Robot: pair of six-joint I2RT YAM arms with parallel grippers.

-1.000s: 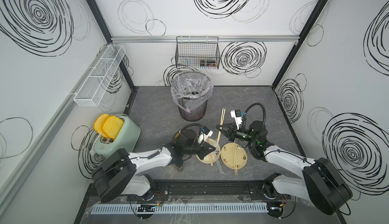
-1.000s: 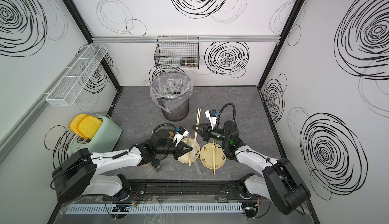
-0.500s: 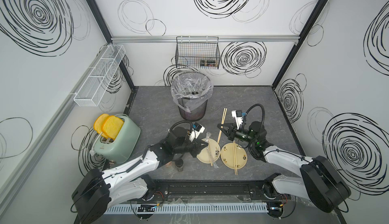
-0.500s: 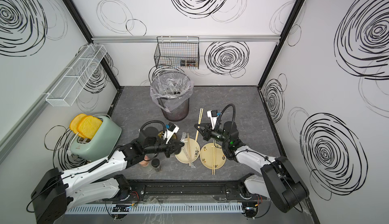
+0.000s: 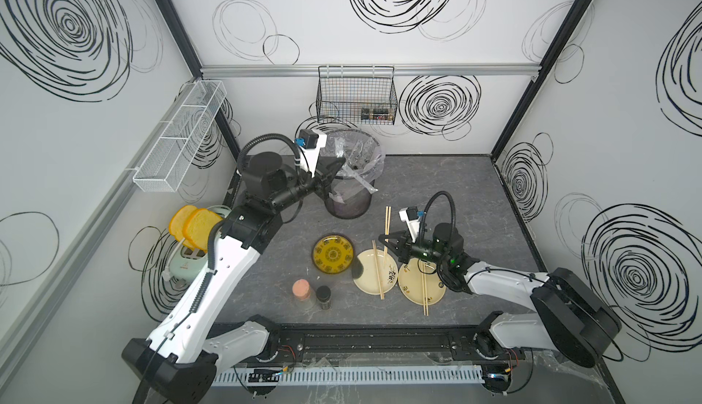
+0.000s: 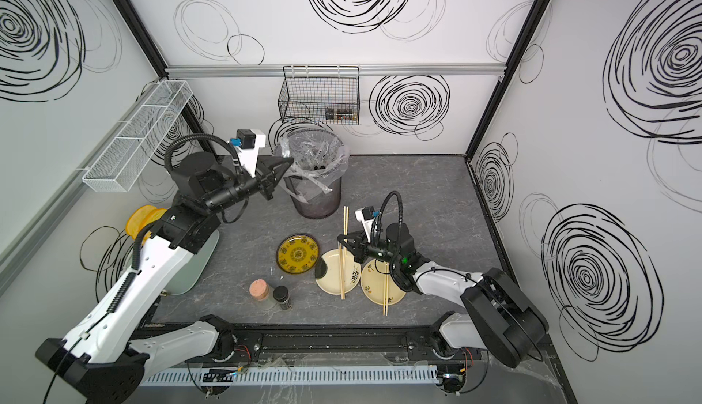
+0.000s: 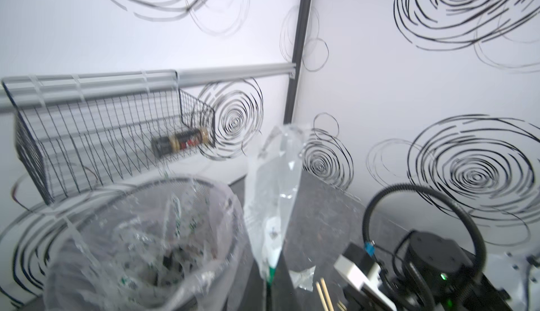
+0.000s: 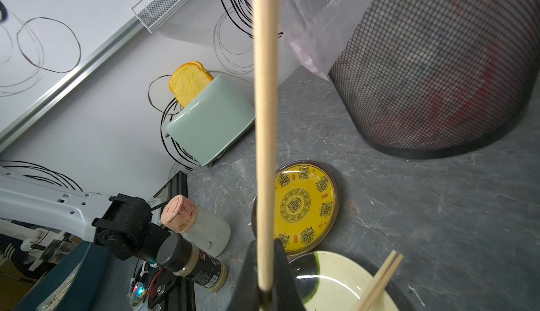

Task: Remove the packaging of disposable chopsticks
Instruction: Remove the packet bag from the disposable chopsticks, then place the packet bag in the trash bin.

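Note:
My left gripper [image 5: 339, 163] is raised at the rim of the mesh bin [image 5: 349, 202] and shut on one end of the packaging [image 5: 361, 180], a clear sleeve that droops across the rim. In the left wrist view the packaging [image 7: 273, 183] stands up from the shut fingertips [image 7: 270, 287]. My right gripper [image 5: 383, 239] is shut on a bare pair of disposable chopsticks [image 5: 387, 219] that points toward the bin; the stick [image 8: 264, 113] runs out from the gripper [image 8: 264, 292]. Two more bare pairs lie on cream plates, one pair [image 5: 378, 275] to the left and one pair [image 5: 424, 286] to the right.
A yellow patterned plate [image 5: 333, 255] lies left of the cream plates [image 5: 364, 271] [image 5: 412, 288]. A cork-topped jar [image 5: 302, 291] and a black-lidded jar [image 5: 323, 296] stand near the front edge. A green toaster [image 5: 186, 265] with bread sits at the left wall. A wire basket [image 5: 357, 98] hangs behind the bin.
My left arm has swung from the plates up and back to the bin rim, carrying the clear sleeve. The right gripper has moved down a little with its chopsticks.

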